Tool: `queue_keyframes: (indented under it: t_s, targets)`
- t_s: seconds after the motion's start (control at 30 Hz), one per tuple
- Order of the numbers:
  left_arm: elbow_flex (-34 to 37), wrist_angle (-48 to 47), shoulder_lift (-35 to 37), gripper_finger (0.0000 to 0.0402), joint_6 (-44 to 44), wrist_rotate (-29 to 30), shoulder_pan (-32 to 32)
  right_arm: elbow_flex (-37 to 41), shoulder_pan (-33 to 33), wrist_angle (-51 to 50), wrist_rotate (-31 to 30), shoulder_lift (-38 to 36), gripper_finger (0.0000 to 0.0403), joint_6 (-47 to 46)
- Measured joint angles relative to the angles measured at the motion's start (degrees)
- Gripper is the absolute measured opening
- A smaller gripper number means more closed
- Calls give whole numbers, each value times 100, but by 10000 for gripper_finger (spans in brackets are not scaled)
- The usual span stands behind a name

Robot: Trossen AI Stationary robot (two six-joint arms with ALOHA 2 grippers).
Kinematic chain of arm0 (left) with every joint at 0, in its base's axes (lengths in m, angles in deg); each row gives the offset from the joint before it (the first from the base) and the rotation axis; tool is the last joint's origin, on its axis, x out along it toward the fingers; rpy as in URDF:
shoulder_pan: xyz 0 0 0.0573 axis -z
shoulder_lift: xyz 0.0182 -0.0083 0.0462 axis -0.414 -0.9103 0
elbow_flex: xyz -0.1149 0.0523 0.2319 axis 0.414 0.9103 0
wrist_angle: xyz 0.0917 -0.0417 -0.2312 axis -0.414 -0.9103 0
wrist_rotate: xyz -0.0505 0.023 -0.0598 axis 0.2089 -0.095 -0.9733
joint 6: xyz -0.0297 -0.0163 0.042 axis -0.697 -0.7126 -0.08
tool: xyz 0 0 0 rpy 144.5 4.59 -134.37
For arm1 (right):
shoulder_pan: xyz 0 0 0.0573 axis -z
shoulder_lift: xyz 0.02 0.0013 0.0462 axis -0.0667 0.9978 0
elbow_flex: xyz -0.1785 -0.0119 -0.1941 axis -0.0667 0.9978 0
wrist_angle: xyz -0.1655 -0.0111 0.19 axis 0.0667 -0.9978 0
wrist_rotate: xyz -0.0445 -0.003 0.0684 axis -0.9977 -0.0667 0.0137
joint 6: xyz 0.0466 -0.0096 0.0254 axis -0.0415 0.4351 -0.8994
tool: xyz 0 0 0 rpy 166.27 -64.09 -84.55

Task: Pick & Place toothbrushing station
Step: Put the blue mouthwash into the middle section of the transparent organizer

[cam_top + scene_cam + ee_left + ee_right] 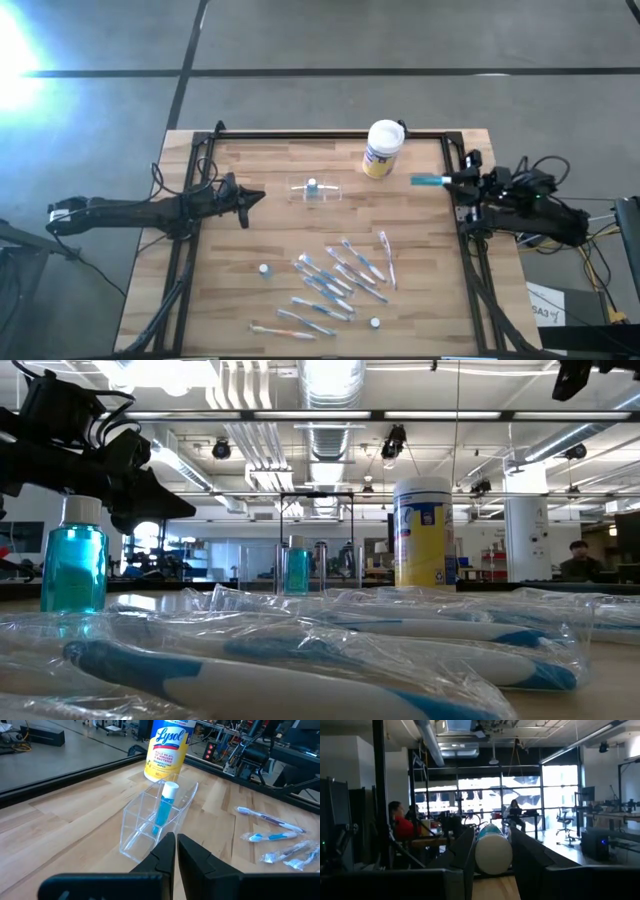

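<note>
The toothbrushing station (316, 191) is a low clear plastic holder (145, 822) standing on the wooden table at far centre, with a small teal bottle (164, 807) upright in it. My left gripper (258, 196) (176, 850) hovers shut just left of the holder and points at it. My right gripper (455, 180) (492, 840) is raised over the table's right edge. It is shut on a second small teal bottle (430, 180). My right gripper pinches the small teal bottle between its two fingers, which lie along the bottle's sides. Its round whitish end (492, 855) faces back toward the wrist. The teal body (428, 180) sticks out past the fingertips toward the table's left. The bottle is roughly level and lifted clear of the table.
A white canister with a yellow label (383, 148) stands right of the holder at the far edge. Several wrapped toothbrushes (340, 280) lie in the near middle, with two more small bottles (263, 268) (373, 322) beside them. A black frame (330, 135) rims the table.
</note>
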Motion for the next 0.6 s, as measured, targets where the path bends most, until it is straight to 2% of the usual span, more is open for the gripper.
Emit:
queue_keyframes:
  t_s: [0.37, 0.6]
  targets:
    - [0, -28, -3, 23, -5, -2, 2, 849, 0, 687, 4, -87, 89, -107]
    - [0, -30, -9, 23, -5, -2, 0, 1065, 1, 863, 4, -83, 89, -106]
